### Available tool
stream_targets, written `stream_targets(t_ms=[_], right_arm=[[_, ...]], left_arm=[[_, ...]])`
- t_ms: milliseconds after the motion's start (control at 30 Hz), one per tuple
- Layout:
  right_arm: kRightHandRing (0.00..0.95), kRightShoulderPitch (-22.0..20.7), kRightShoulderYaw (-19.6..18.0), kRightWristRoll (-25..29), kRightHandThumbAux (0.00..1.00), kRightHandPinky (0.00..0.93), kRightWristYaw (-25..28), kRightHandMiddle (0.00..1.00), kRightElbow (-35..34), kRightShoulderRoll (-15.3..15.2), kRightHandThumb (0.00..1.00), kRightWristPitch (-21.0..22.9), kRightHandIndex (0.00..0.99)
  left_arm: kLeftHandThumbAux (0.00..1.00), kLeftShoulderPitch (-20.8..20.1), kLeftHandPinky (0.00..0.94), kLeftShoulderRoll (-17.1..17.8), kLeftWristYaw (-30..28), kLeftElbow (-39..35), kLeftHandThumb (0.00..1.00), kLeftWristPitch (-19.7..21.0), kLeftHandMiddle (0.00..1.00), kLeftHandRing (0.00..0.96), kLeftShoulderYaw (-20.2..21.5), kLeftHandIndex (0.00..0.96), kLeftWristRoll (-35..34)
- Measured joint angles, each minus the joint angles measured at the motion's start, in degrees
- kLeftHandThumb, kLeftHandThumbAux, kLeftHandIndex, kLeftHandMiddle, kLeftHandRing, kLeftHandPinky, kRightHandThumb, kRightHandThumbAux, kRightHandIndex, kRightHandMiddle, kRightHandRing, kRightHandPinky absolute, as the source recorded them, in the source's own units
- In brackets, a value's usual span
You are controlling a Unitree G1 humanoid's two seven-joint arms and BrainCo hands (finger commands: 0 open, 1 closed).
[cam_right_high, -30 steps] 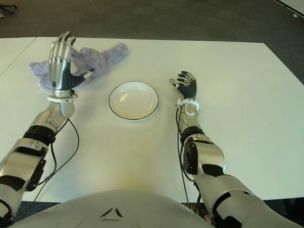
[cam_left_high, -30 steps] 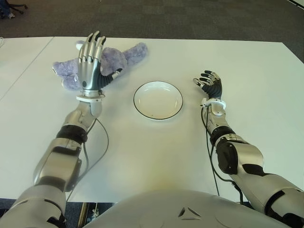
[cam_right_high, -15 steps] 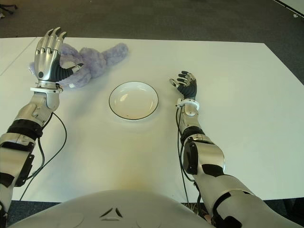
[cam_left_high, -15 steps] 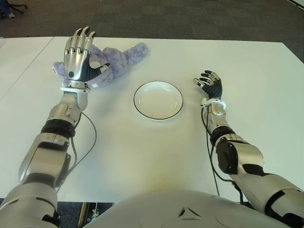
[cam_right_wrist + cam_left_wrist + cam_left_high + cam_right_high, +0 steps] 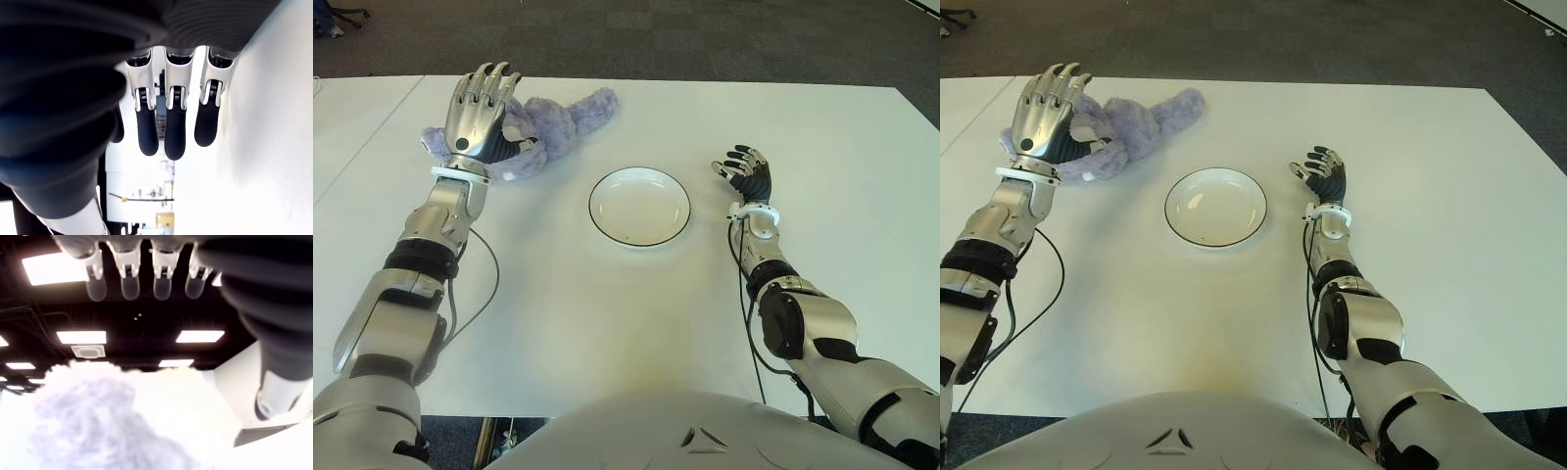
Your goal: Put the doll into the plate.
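1. A purple doll (image 5: pixel 553 125) is seen lying on the white table (image 5: pixel 607 294), left of the empty plate (image 5: pixel 639 206).
2. The left hand (image 5: pixel 478 108) is held over the doll, fingers extended.
3. The right hand (image 5: pixel 746 174) is shown right of the plate, fingers loosely curled.

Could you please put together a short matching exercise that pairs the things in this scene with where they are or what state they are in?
Things:
1. doll
2. plate
3. left hand
4. right hand

Places or states:
A. empty, at the middle of the table
B. lying at the far left of the table, not yet lifted
C. fingers spread, over the doll, holding nothing
D. idle, to the right of the plate

Pairs: 1-B, 2-A, 3-C, 4-D
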Motion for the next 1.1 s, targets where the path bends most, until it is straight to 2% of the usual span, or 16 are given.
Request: stream_targets(t_ms=[100,133,300,467,633,833,967,1100], right_arm=[[0.341,0.00,-0.19,0.08,0.908,0.329,0.02,0.331,0.00,0.00,0.172,0.00,0.266],[0.342,-0.01,-0.25,0.10,0.912,0.326,0.03,0.333,0.00,0.01,0.176,0.00,0.264],[0.339,0.00,-0.58,0.36,0.921,0.319,0.19,0.332,0.00,0.01,0.180,0.00,0.266],[0.334,0.00,-0.83,0.45,0.927,0.319,0.38,0.325,0.00,0.00,0.168,-0.02,0.251],[0.330,0.01,-1.10,0.46,0.925,0.321,0.45,0.321,0.00,-0.02,0.153,-0.02,0.251],[0.335,0.04,-1.33,0.45,0.928,0.332,0.44,0.324,0.00,-0.06,0.153,-0.02,0.258],[0.338,0.04,-1.34,0.44,0.923,0.331,0.44,0.327,0.00,-0.05,0.175,-0.02,0.260],[0.342,0.02,-1.34,0.44,0.922,0.337,0.44,0.332,0.00,-0.06,0.204,-0.03,0.269]], left_arm=[[0.606,0.11,0.000,0.92,-1.38,0.31,0.174,-0.69,0.000,0.000,-1.05,0.040,0.18],[0.593,0.20,0.000,1.24,-1.88,0.53,0.215,-1.38,0.000,0.000,-1.31,0.054,0.05],[0.570,0.83,0.000,2.82,-5.73,1.93,0.287,-6.06,0.000,0.000,-2.56,0.080,-1.21],[0.559,1.33,0.000,3.80,-11.15,5.20,0.255,-11.71,0.000,0.000,-3.27,0.094,-3.37],[0.558,0.89,0.000,4.85,-14.78,8.25,0.257,-14.74,0.000,0.000,-3.86,0.115,-4.04],[0.554,-3.11,0.000,5.26,-19.05,14.03,0.269,-16.72,0.000,0.000,-5.46,0.143,-4.59],[0.560,-6.35,0.000,4.98,-24.06,17.90,0.254,-17.01,0.000,0.000,-5.83,0.149,-5.75],[0.565,-8.89,0.000,4.42,-29.11,20.43,0.166,-16.58,0.000,0.000,-6.18,0.122,-7.20]])
